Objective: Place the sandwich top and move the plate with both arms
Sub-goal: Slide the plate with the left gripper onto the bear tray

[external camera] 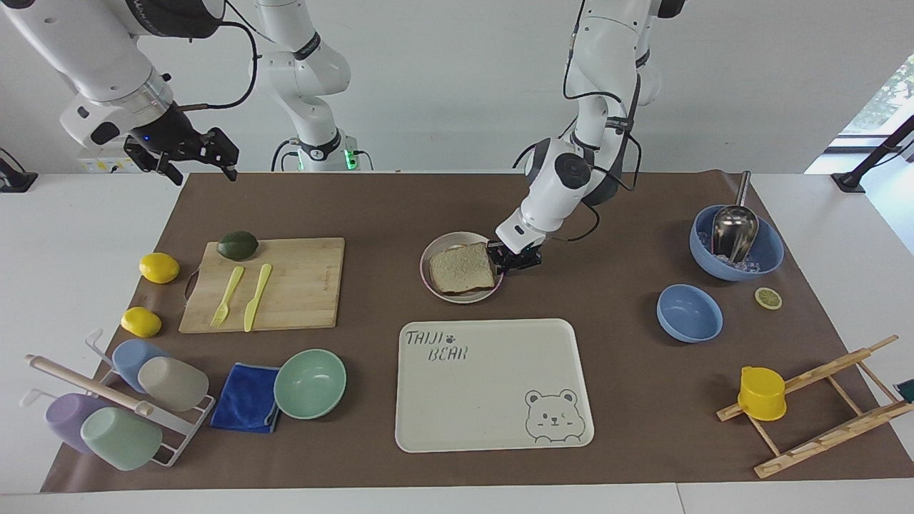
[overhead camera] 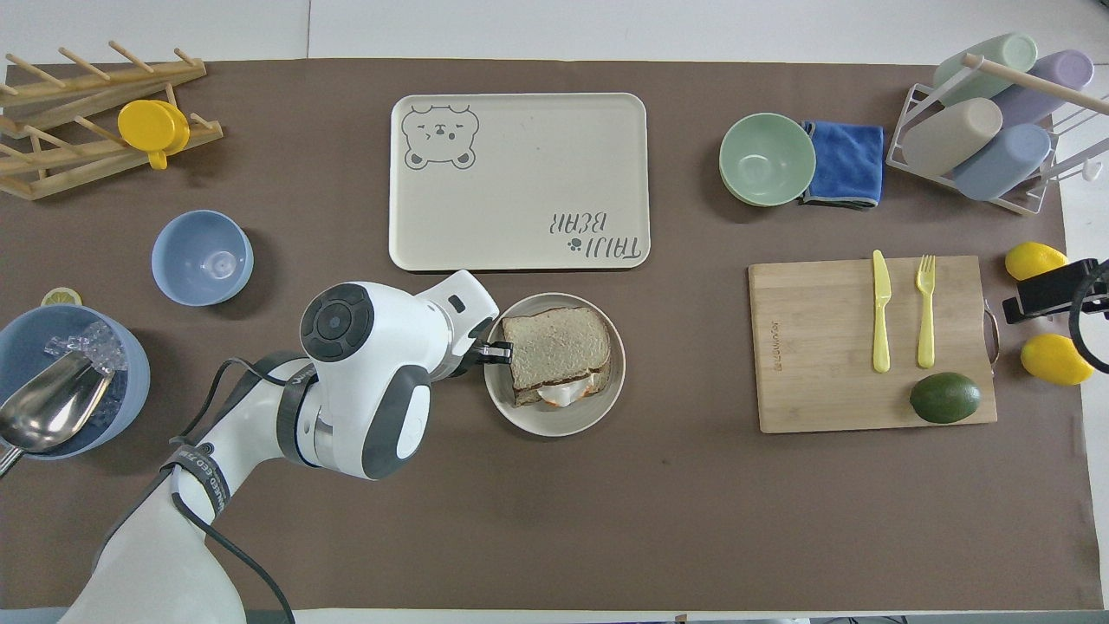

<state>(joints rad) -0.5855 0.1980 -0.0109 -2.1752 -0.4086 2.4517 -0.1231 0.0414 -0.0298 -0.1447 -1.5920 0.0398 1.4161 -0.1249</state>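
Bread first: the sandwich top is seen lying on the egg slice, stacked on the plate mid-mat. At the plate's nine o'clock edge in the overhead view, the rim is pinched by the left gripper, fingers pressed together on it. Farther out, at twelve o'clock from the plate, the bear tray is laid. Over the mat's right side near the lemons, the right gripper is held aloft, fingers spread.
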